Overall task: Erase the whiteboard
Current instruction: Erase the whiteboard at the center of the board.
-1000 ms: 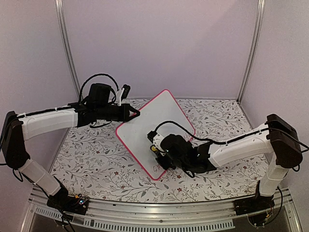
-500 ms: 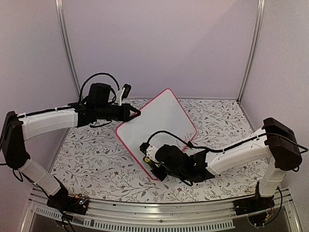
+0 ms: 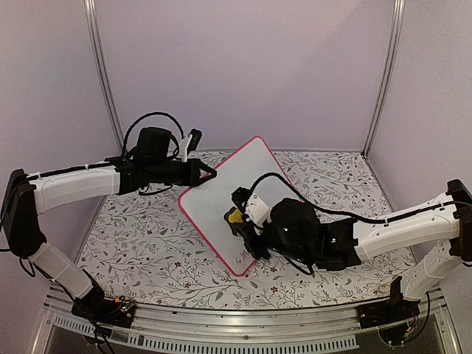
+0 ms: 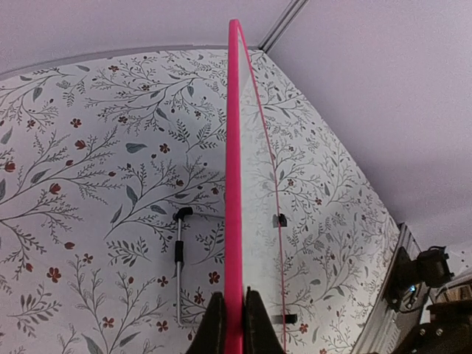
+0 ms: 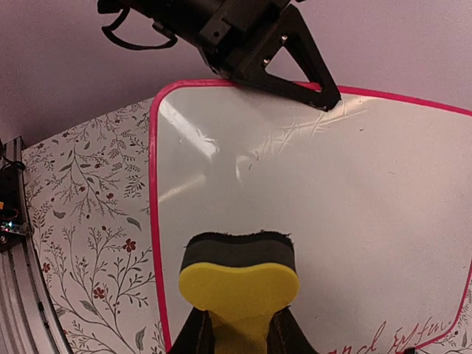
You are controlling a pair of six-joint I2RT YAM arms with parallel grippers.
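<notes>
The whiteboard [image 3: 243,173], white with a pink-red frame, stands tilted on the table. My left gripper [image 3: 205,174] is shut on its upper left edge. In the left wrist view the fingers pinch the pink frame [image 4: 234,184], with the left gripper [image 4: 234,308] at the bottom. My right gripper [image 3: 239,223] is shut on a yellow eraser [image 3: 234,216] with a black felt face, which presses on the board's lower left part. The right wrist view shows the eraser [image 5: 240,276] against the whiteboard [image 5: 332,192], with faint red writing [image 5: 413,339] at the board's lower edge.
A floral cloth [image 3: 140,236] covers the table. A wire stand [image 4: 178,254] sits behind the board, with two small black clips [image 4: 279,220] at the front of the board's lower edge. Metal posts [image 3: 103,81] and lilac walls close in the back and sides. A rail [image 3: 243,335] runs along the near edge.
My right gripper swept the eraser down to the board's lower left edge, then back up and to the right. The right arm's elbow swung right. The left gripper kept its hold.
</notes>
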